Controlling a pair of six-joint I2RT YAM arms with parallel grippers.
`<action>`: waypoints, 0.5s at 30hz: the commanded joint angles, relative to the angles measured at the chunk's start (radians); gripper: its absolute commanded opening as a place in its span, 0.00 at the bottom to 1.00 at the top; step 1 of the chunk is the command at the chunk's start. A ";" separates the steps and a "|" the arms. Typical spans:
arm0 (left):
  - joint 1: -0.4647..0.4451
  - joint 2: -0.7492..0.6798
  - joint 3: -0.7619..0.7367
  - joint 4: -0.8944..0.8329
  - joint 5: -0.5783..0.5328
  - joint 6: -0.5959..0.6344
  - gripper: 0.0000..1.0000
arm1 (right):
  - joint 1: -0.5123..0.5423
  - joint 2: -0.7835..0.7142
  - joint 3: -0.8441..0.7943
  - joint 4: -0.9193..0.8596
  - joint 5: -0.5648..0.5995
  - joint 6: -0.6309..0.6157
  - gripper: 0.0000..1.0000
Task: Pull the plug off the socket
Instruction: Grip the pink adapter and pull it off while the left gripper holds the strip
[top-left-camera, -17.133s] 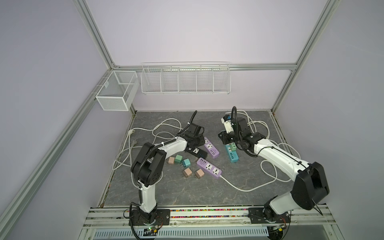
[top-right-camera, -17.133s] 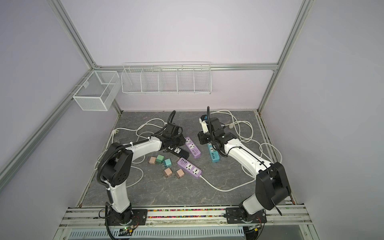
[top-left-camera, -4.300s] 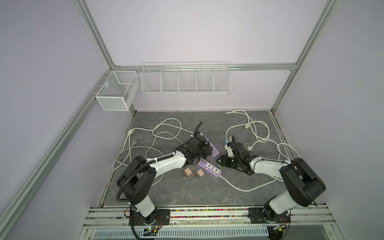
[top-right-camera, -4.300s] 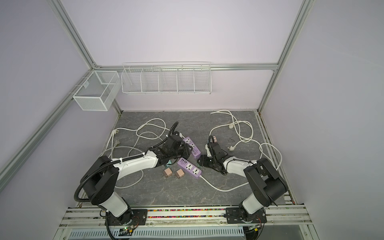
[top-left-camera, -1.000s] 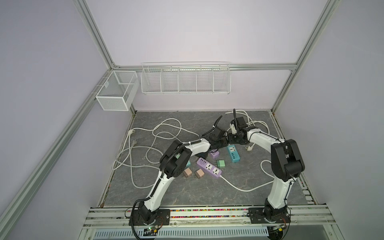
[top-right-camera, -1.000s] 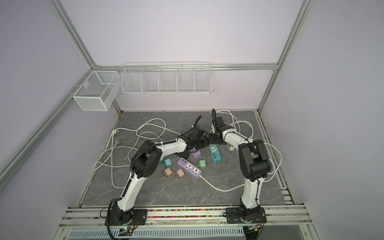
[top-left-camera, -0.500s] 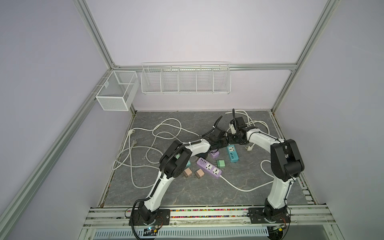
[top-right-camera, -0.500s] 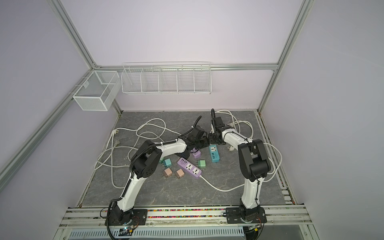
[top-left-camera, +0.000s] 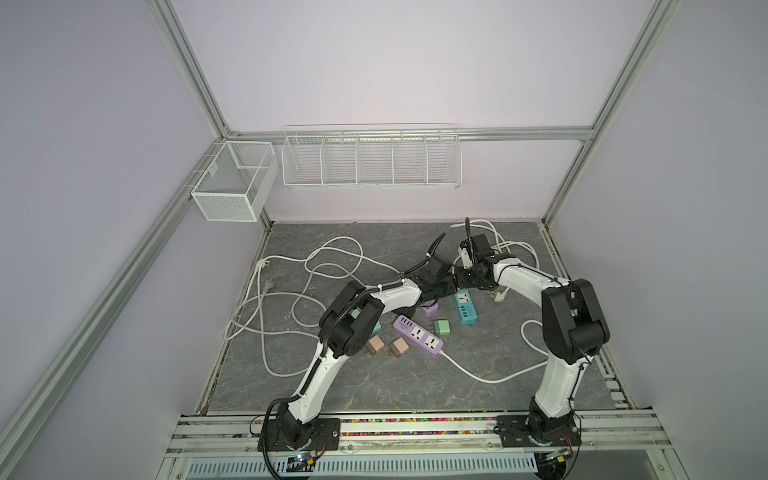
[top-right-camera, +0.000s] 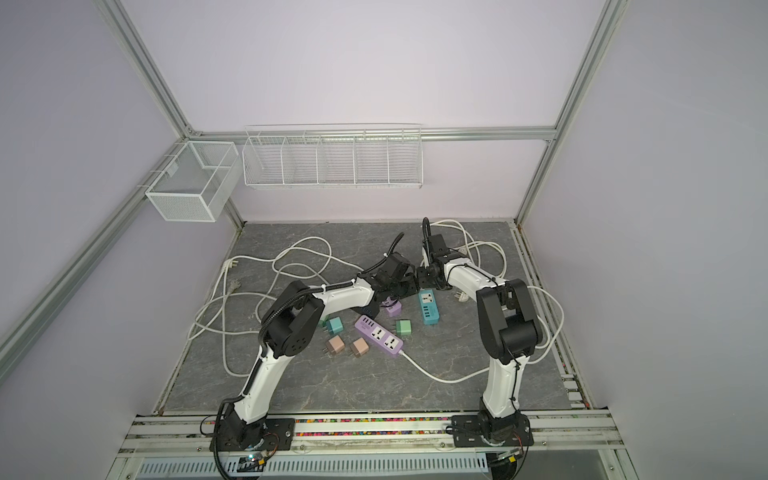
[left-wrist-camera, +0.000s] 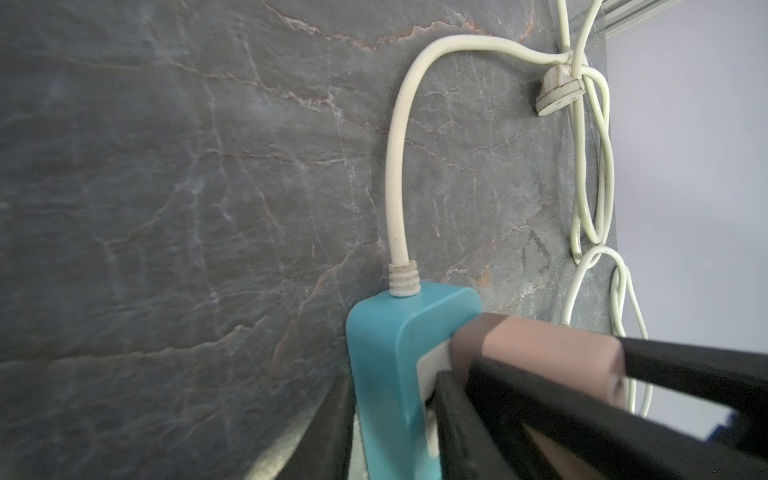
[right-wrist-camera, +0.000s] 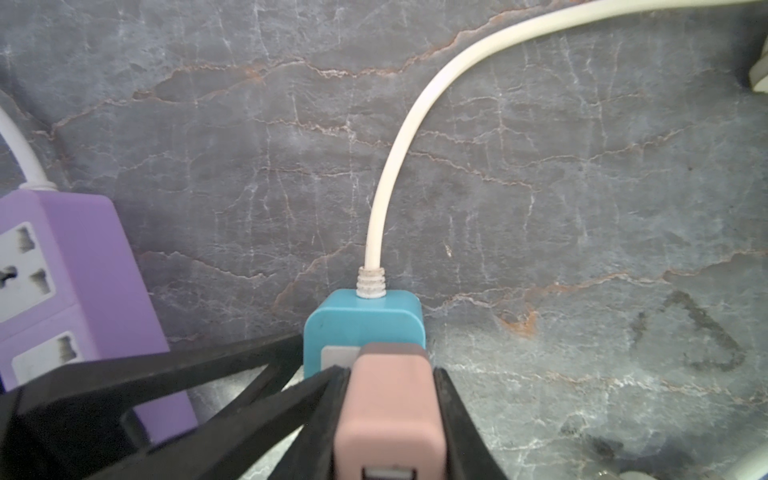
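Your right tool (right-wrist-camera: 390, 376) clamps the stiff, likely slick pink plug (right-wrist-camera: 388, 415) by its sides; your left tool (left-wrist-camera: 388, 415) grips the probably light teal power strip (left-wrist-camera: 374, 332).

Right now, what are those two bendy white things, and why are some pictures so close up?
They are white-and-black robot arms: a left arm and a right arm, fixed at the edge of a grey stone-patterned table. Two pictures look down from a camera above; two come from cameras on the arms' wrists, so everything looks huge. On the table lie white cables, a purple power strip, small coloured plug cubes and a teal power strip. The left pincer grips the teal strip's sides. The right pincer is squeezed shut on a pink block-shaped plug sitting in that strip's socket.
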 joint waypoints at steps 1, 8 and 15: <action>-0.008 0.015 -0.032 -0.092 -0.036 -0.017 0.33 | 0.017 -0.049 -0.014 0.029 -0.021 -0.009 0.09; -0.008 0.008 -0.058 -0.074 -0.048 -0.031 0.33 | 0.016 -0.055 0.018 -0.024 0.062 -0.029 0.08; -0.009 0.010 -0.058 -0.068 -0.046 -0.038 0.31 | 0.050 -0.032 0.033 -0.028 0.049 -0.022 0.07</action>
